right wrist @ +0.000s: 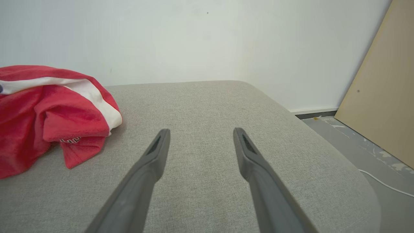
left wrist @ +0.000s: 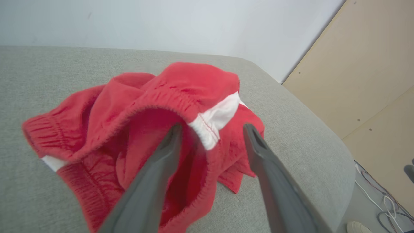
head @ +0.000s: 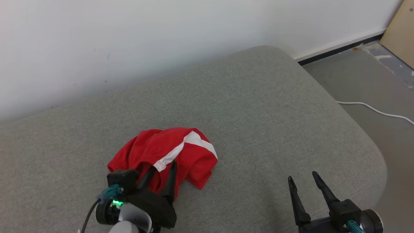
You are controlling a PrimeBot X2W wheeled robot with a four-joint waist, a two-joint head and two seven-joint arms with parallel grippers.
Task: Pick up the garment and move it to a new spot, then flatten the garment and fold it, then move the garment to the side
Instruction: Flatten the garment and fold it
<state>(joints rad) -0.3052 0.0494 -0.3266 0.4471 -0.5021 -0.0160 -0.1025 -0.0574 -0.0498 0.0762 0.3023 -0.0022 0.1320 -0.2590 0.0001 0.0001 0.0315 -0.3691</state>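
The garment [head: 168, 155] is a crumpled pair of red shorts with a white side stripe, lying on a grey cushioned surface [head: 252, 106]. My left gripper [head: 163, 165] stands open at the near edge of the heap, its two fingers straddling the elastic waistband and the white stripe end [left wrist: 210, 124]. The wrist view shows one finger inside the waist opening, the other outside over the red cloth [left wrist: 194, 84]. My right gripper [head: 301, 176] is open over bare cushion to the right, well apart from the garment [right wrist: 48, 106].
A white wall runs behind the cushion [right wrist: 207, 106]. The cushion's rounded right edge drops to a grey floor [head: 365, 77] with a white cable [head: 375, 110]. A tan board [head: 401, 29] leans at the far right.
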